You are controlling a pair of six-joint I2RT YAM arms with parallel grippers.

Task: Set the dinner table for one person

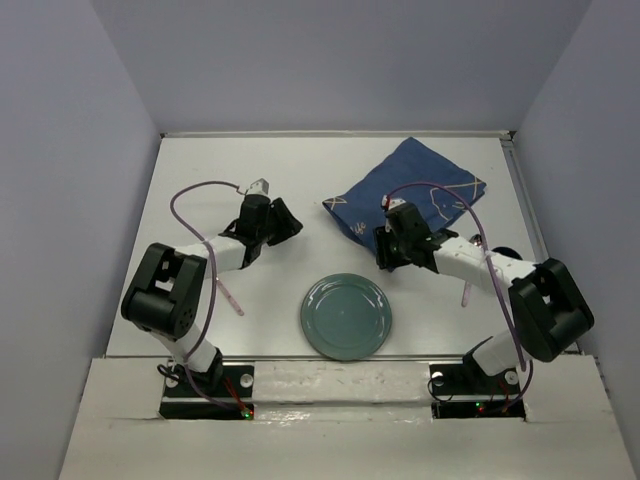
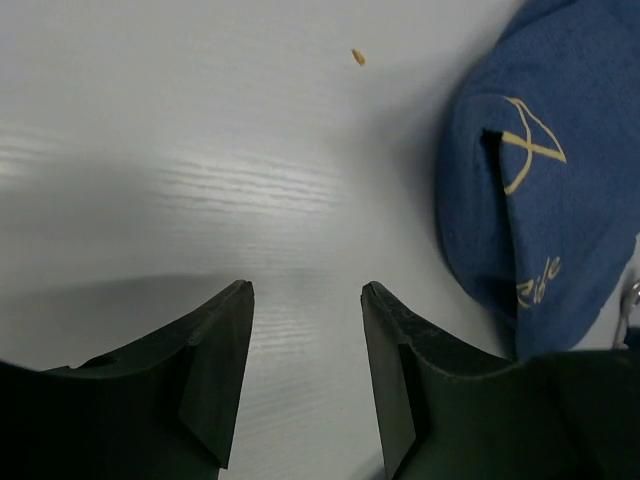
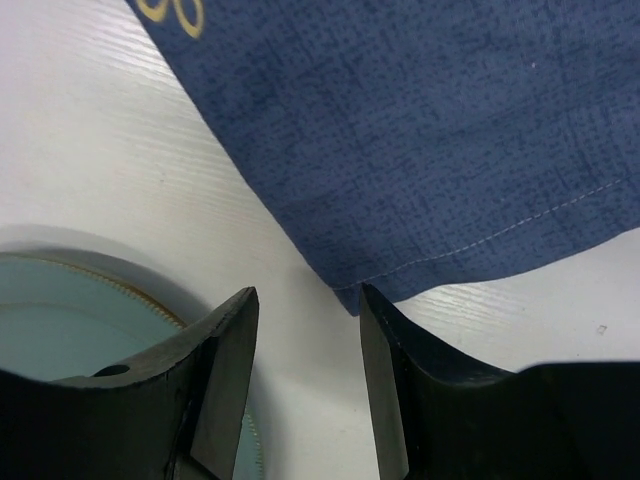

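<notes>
Scene: top view of a white tabletop (image 1: 200, 180) with pale lavender walls (image 1: 70, 150) on three sides and two arms reaching in from 6 o'clock.
Tabletop: fills the middle of the view, matte and flat, and carries everything else.
Plate (image 1: 346, 316): round and grey-green with a thin gold line inside the rim. It lies flat at 6 o'clock on the tabletop, between the two arms.
Cloth (image 1: 410, 195): dark blue with yellow line drawings. It lies rumpled at 1 o'clock on the tabletop, apart from the plate.
Left tool (image 1: 288, 222): at 10 o'clock from the plate, pointing toward 3 o'clock. In its wrist view the jaws are partly spread over bare tabletop with nothing between them, and the cloth's edge lies off at 2 o'clock.
Right tool (image 1: 384, 256): at 1 o'clock from the plate, by the cloth's near edge. In its wrist view the jaws are partly spread and hold nothing. A cloth corner lies just beyond the gap at 12 o'clock and the plate rim at 8 o'clock.
Speck (image 2: 357, 57): a tiny tan crumb on the tabletop in the left wrist view, at 12 o'clock.
Left pink stick (image 1: 230, 298): thin, lying beside the left arm. It is too small to identify.
Right pink stick (image 1: 466, 292): thin, lying under the right arm. It is too small to identify.
</notes>
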